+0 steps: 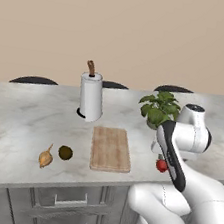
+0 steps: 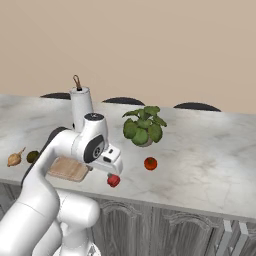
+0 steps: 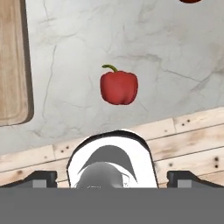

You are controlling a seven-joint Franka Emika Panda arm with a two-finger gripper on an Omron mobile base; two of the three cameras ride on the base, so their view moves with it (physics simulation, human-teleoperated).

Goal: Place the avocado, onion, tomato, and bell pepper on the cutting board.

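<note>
The bell pepper [image 3: 118, 87] lies on the marble counter [image 1: 22, 116] near its front edge, clear of the cutting board [image 1: 111, 148], which carries nothing. The tomato [image 2: 150, 163] sits farther back, beside the potted plant [image 2: 144, 126]. The avocado [image 1: 65, 152] and onion [image 1: 45, 158] rest side by side left of the board (both apart from it). A paper towel roll [image 1: 91, 97] stands behind the board. The gripper [image 3: 111, 177] hangs above the pepper, jaws spread wide, holding nothing.

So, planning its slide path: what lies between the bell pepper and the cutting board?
Nothing: in the hand view, bare marble counter separates the bell pepper from the cutting board.
</note>
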